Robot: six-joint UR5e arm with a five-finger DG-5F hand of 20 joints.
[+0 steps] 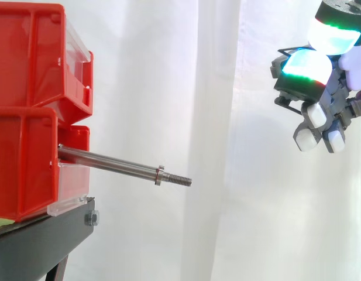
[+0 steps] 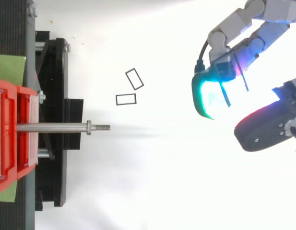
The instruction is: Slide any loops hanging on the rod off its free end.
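Rod (image 1: 110,164) bare, two rectangular loops (image 2: 126,95) lie off it; my hand (image 1: 309,88), well right, is loosely open and empty.

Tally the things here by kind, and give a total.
Red bins: 2, stacked
Rod: 1
Loops: 2, both lying off the rod
Black stand: 1
Hand: 1, holding nothing
Total: 7
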